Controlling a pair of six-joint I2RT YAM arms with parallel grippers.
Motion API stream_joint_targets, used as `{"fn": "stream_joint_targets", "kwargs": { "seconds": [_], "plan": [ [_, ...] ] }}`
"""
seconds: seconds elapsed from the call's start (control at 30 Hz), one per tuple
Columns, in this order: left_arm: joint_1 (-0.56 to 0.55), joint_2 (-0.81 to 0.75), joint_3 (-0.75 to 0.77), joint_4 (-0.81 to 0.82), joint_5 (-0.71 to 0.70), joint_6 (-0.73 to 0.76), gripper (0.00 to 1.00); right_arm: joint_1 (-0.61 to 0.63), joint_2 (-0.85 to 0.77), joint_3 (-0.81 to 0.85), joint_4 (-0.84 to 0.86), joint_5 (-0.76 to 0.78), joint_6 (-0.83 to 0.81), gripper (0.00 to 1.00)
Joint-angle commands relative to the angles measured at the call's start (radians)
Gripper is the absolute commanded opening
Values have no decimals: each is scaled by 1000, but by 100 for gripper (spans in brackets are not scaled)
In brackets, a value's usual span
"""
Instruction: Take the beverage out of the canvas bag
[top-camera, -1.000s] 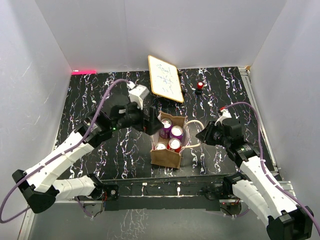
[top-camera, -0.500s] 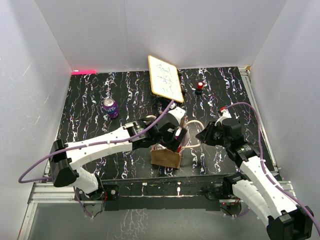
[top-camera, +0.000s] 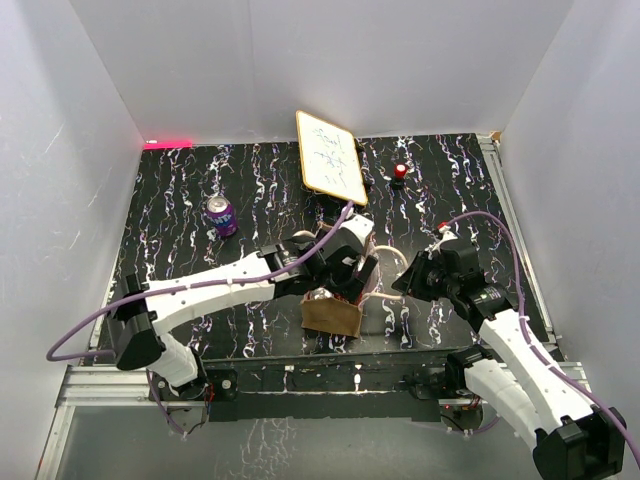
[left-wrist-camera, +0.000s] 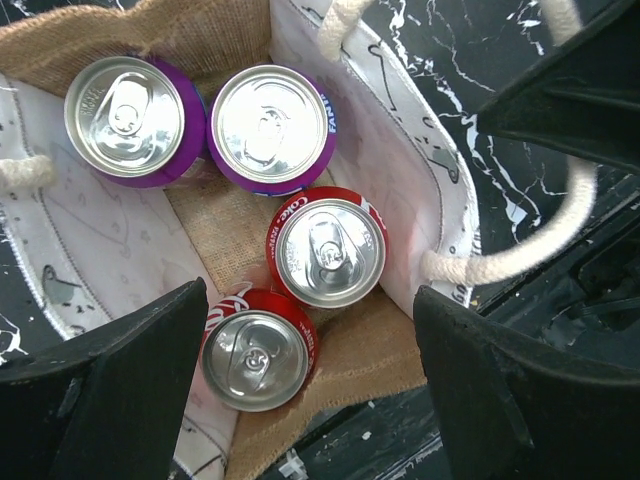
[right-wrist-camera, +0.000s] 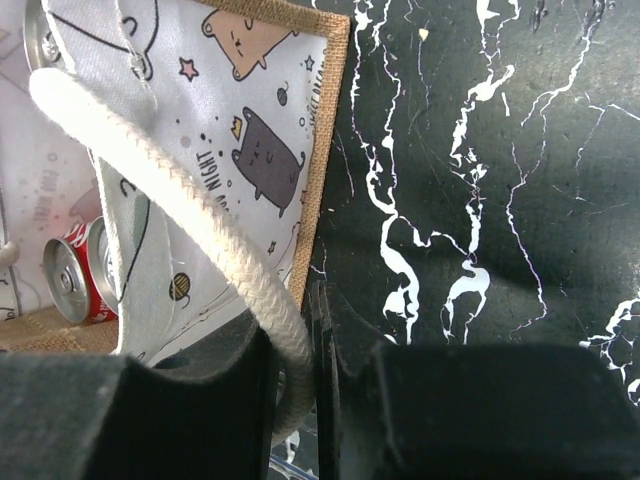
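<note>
while left claw (left-wrist-camera: 310, 340) gapes wide over four cans (left-wrist-camera: 328, 250), right claw (right-wrist-camera: 295, 335) pinches bag handle (right-wrist-camera: 190, 225).

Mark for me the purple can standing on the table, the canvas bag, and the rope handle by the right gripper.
purple can (top-camera: 220, 214): top external view, its side.
canvas bag (top-camera: 333, 316): top external view, near outer wall.
rope handle (right-wrist-camera: 200, 235): right wrist view, middle of the cord.

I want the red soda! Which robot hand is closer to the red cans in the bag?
Left. The left gripper hangs open right above the red cans in the canvas bag. The right gripper is beside the bag, pinching its rope handle.
</note>
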Motion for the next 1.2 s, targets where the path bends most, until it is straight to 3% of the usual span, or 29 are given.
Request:
{"fn": "stream_joint_targets", "kwargs": {
  "seconds": [0.0,0.27,0.67,1.17],
  "plan": [
    [-3,52,18,-10,0,-26,81,0,-33,5,9,-17,0,20],
    [-3,107,13,-28,6,-40,81,0,-33,16,10,3,-4,20],
    [-3,81,-6,21,88,-23,95,0,-35,13,18,4,-5,20],
    [-4,222,-42,15,45,-21,90,0,-24,15,26,5,-7,20]
  ]
}}
